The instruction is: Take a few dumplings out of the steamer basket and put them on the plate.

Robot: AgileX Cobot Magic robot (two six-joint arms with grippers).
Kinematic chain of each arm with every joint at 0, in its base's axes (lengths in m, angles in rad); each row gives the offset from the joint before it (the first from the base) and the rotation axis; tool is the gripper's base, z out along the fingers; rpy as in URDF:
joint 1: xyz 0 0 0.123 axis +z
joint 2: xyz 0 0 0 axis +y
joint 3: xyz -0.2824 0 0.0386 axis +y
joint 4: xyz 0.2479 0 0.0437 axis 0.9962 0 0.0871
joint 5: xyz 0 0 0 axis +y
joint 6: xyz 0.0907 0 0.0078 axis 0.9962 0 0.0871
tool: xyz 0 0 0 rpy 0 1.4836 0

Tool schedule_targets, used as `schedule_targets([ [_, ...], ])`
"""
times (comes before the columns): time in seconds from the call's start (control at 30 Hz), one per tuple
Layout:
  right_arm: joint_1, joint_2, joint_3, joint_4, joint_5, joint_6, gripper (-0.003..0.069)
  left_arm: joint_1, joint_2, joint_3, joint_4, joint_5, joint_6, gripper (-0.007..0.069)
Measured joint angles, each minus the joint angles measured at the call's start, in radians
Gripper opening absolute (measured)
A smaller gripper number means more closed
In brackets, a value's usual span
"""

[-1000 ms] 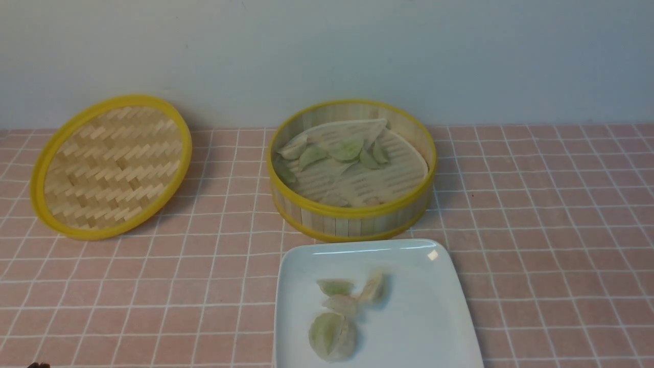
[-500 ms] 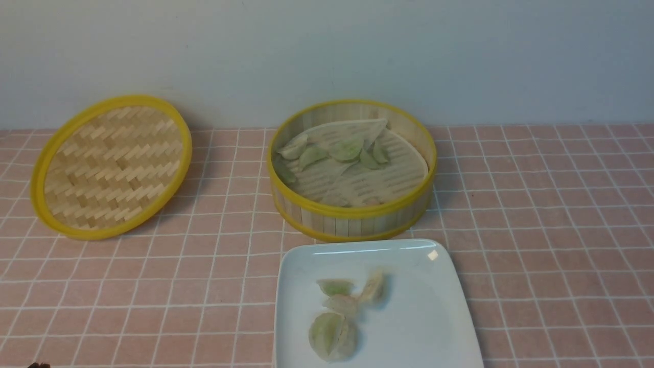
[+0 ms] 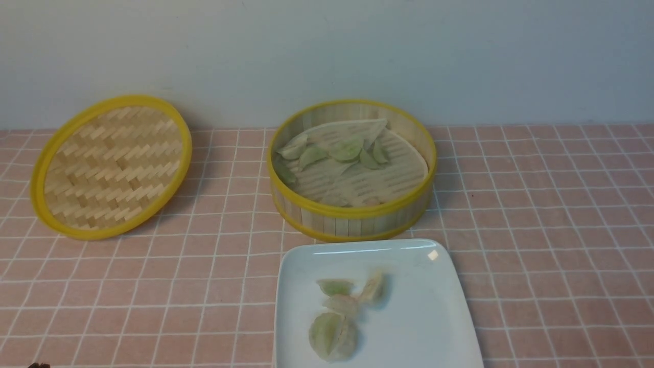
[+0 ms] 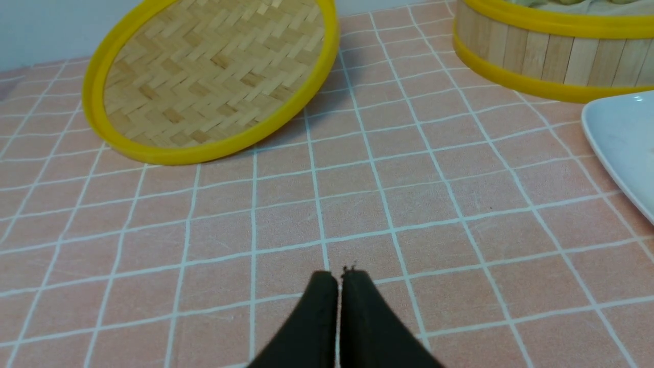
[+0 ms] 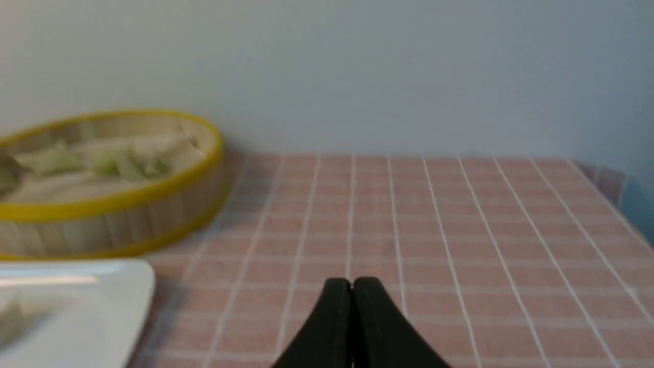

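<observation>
I have the left pincer (image 4: 340, 278) and right pincer (image 5: 352, 283) both pressed together, well apart from the dumplings (image 3: 347, 149). Those lie in the steamer basket (image 3: 352, 209) and on the plate (image 3: 409, 317).

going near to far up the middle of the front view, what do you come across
White square plate with dumplings on it → steamer basket with more dumplings inside → pale wall
</observation>
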Motion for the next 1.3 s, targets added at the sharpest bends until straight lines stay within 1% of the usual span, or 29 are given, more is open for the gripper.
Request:
schedule_targets([
  [0.03,-0.014,0.000,0.034,0.000,0.010,0.000,-0.0014,0.000,0.000,0.000,0.000,0.001,0.000,-0.0006],
  [0.13,-0.023,0.000,0.038,0.000,-0.003,0.004,-0.0014,0.000,0.000,0.000,-0.001,0.001,0.000,-0.0006],
  [1.3,-0.023,0.000,0.039,0.000,-0.007,0.004,-0.0014,0.000,0.000,0.000,-0.002,0.001,0.000,-0.0006],
])
